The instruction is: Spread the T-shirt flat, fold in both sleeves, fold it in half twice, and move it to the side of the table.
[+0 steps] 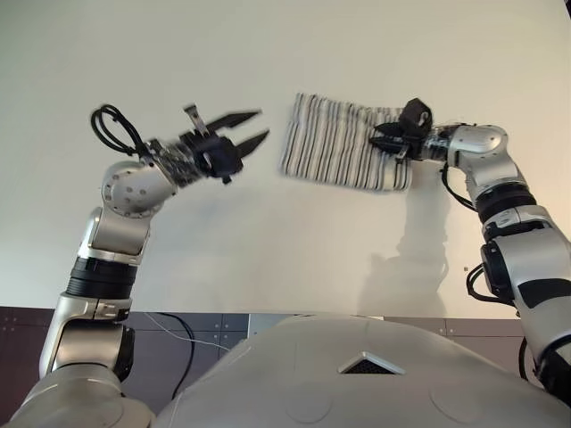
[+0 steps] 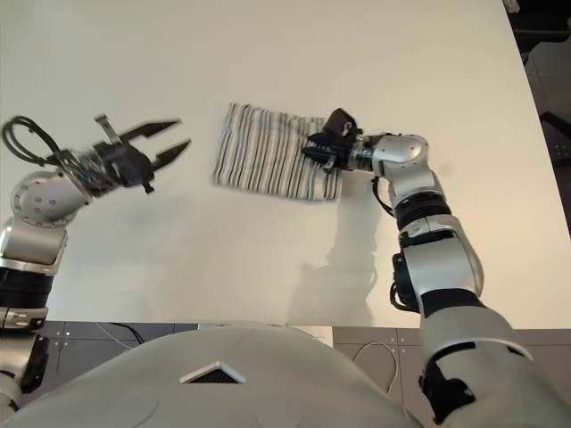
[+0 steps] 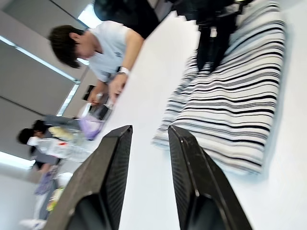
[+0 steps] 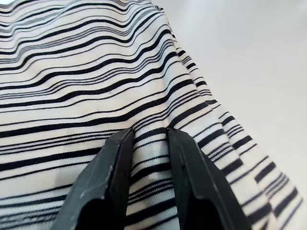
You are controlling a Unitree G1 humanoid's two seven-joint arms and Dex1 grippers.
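Note:
The T-shirt, white with dark stripes, lies folded into a small rectangle on the white table, right of the middle. My right gripper lies low over the shirt's right edge. In the right wrist view its fingers pinch a ridge of the striped cloth between them. My left gripper hangs open in the air just left of the shirt, fingertips pointing at it and holding nothing. The left wrist view has the folded shirt beyond the two open fingers.
Bare white tabletop surrounds the shirt on all sides, with wide room to the left and front. The table's right edge runs near the far right. A thin cable hangs below the near edge.

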